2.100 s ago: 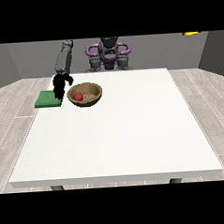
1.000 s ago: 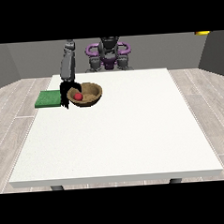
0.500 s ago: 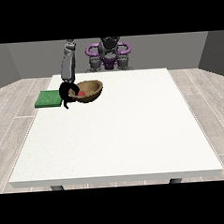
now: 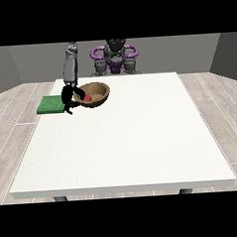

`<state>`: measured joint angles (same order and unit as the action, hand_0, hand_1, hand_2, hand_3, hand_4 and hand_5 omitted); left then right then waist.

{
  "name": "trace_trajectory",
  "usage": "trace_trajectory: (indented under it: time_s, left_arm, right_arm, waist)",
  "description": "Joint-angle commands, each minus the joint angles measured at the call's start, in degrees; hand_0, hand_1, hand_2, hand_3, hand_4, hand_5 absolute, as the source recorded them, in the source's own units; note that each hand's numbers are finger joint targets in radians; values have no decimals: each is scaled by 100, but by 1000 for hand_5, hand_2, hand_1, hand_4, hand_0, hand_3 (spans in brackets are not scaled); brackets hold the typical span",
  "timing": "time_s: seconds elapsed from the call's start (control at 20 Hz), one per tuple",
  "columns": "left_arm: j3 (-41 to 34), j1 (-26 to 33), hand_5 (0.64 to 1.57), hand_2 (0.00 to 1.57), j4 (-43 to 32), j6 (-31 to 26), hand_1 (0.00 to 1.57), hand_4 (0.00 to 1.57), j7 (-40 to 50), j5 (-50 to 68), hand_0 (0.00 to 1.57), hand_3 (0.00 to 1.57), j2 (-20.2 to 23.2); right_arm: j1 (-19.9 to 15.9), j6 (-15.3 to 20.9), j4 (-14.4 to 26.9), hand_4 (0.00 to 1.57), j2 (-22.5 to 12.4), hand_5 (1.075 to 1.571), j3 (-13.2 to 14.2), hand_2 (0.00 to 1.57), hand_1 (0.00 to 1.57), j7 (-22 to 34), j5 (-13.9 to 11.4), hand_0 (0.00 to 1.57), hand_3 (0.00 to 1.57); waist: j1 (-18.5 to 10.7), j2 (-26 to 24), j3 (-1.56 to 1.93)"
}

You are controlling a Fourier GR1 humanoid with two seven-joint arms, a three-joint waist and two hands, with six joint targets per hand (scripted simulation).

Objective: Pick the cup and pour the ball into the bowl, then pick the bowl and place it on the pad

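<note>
A brown bowl (image 4: 95,93) sits at the table's far left, tilted so its opening faces the camera, with a red ball (image 4: 88,98) inside. The black hand at the view's left (image 4: 68,98) has its fingers curled on the bowl's left rim. A green pad (image 4: 51,104) lies flat on the table directly left of that hand, and the bowl is beside the pad, not on it. No cup shows anywhere. The other hand does not show.
The robot's torso (image 4: 114,56) stands behind the table's far edge. The grey arm (image 4: 70,69) comes down steeply to the bowl. The white table (image 4: 127,140) stretches wide toward the camera and to the right.
The hand moved from over the pad to the bowl's left rim and closed on it. The bowl has since tipped up from lying flat, with the ball still inside.
</note>
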<state>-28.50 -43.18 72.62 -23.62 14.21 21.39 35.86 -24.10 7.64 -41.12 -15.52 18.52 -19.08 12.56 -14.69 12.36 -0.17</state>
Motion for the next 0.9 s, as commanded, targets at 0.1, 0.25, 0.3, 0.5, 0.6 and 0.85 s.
trace_trajectory:
  time_s: [0.1, 0.25, 0.3, 0.5, 0.6, 0.85]
  left_arm:
    - [-271, 220, 1539, 0, -419, -93, 0, 1199, -114, -5, 0, 0, 285]
    - [-247, 438, 1537, 0, -543, -76, 0, 1204, -435, -169, 0, 0, 203]
    - [-309, 471, 1537, 0, -629, -172, 0, 1204, -415, -107, 0, 0, 320]
    - [-428, 632, 1545, 0, -1024, -334, 0, 1198, -633, -145, 0, 0, 567]
    - [-380, 791, 1543, 0, -746, -47, 0, 1206, -800, -254, 0, 0, 336]
    - [-531, 1071, 1546, 0, -1042, -332, 0, 1203, -1346, -197, 0, 0, 545]
  right_arm:
    - [101, 97, 78, 1044, -1396, 1558, -99, 1571, 1571, 1540, -401, 1571, 1025]
    - [-277, -245, -36, 1061, -1972, 1556, -151, 1571, 1571, 2039, -454, 1571, 865]
    - [-295, -251, -14, 1041, -2084, 1559, -209, 1571, 1571, 2272, -528, 1571, 828]
    - [-566, -589, -216, 1101, -2464, 1567, -209, 1571, 1571, 2703, -495, 1571, 545]
    - [-582, -993, 86, 1067, -2832, 1566, 62, 1571, 1571, 2569, -313, 1571, 671]
    - [-607, -1005, 186, 1123, -2714, 1568, 113, 1571, 1571, 2457, -312, 1571, 381]
  waist:
    - [420, -188, -3]
    - [644, -139, 8]
    - [626, -257, 9]
    - [965, -352, 12]
    - [958, -244, 18]
    - [1018, -108, 17]
